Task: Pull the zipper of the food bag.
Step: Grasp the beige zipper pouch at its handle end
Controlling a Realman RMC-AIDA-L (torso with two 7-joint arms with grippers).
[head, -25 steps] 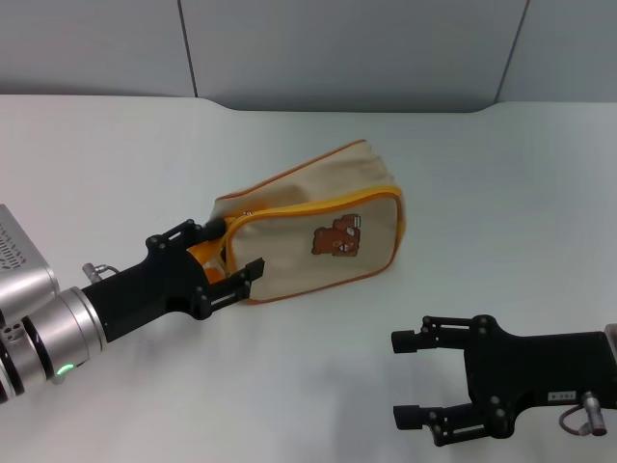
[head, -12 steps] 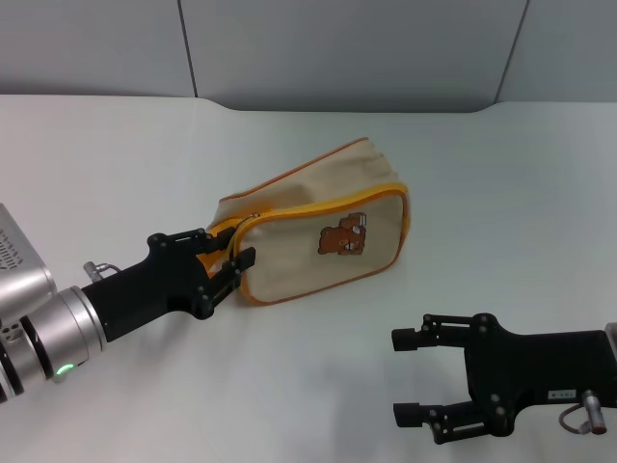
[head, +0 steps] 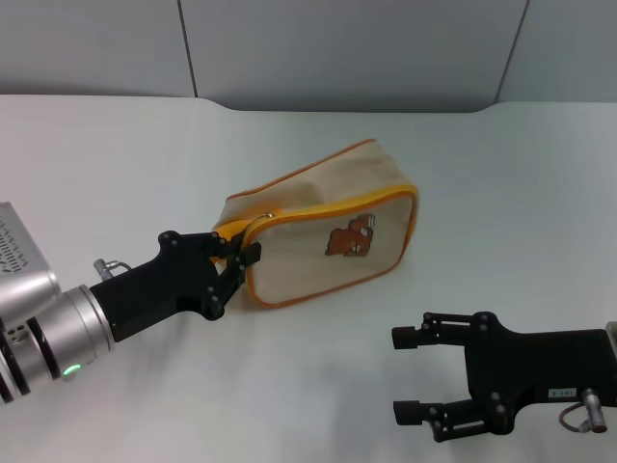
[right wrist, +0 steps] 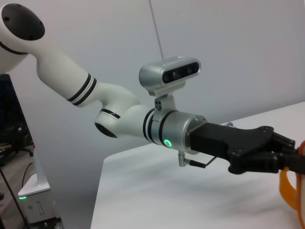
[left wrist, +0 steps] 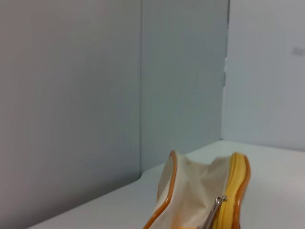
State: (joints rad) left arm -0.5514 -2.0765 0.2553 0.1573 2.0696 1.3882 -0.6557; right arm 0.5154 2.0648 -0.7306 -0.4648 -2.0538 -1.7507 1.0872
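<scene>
Zipper (head: 318,211) of yellow-orange runs along the upper edge of the food bag (head: 318,227), shown on a wide white table (head: 116,154) whose far edge meets a grey panelled wall (head: 337,48); vertical seams divide the wall into panels. Food bag, beige fabric with yellow-orange piping, lies on its side near the middle of the table, its long axis rising away from the robot's left toward the right; a small brown bear patch (head: 350,239) marks the side panel facing the camera. Left gripper (head: 243,257), black on a silver wrist, reaches in from the robot's left and meets the near end of the bag; its fingers are pressed close together at the bag's yellow end, though what exactly they pinch cannot be told. Right gripper (head: 410,377), black, rests low at the robot's right, well apart from the bag, its two fingers spread wide with nothing between them. Left wrist view: the bag's end, beige cloth between orange piping, with the silver pull tab (left wrist: 218,202) hanging beside the zip line; the grey wall stands behind.
</scene>
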